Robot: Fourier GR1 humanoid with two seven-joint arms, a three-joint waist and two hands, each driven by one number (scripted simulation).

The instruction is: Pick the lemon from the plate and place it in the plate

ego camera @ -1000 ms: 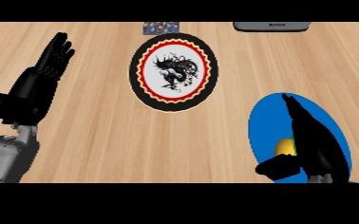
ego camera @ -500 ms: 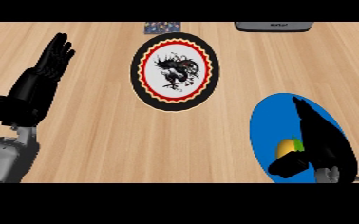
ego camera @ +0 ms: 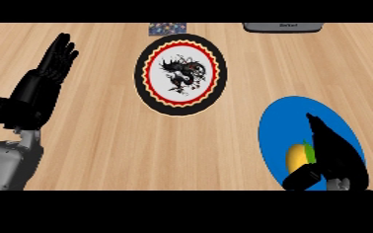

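Right hand (ego camera: pixel 331 153) lies over the blue plate (ego camera: pixel 280 123), its straight fingers pointing away from the robot and its thumb angled down toward the view's lower edge. Just to the thumb side of this hand, the lemon (ego camera: pixel 297 158) rests on the blue plate, tucked into the gap between fingers and thumb; no finger curls round it. Only a yellow part with a greenish edge shows, since the hand covers the rest, and whether the hand touches the fruit cannot be told. The blue plate's near rim is cut off below. Well away from the hand, forward and to its left, sits the patterned plate (ego camera: pixel 149 86) with black rim and red ring. Left hand (ego camera: pixel 44 86) rests open, fingers up, at the view's left edge.
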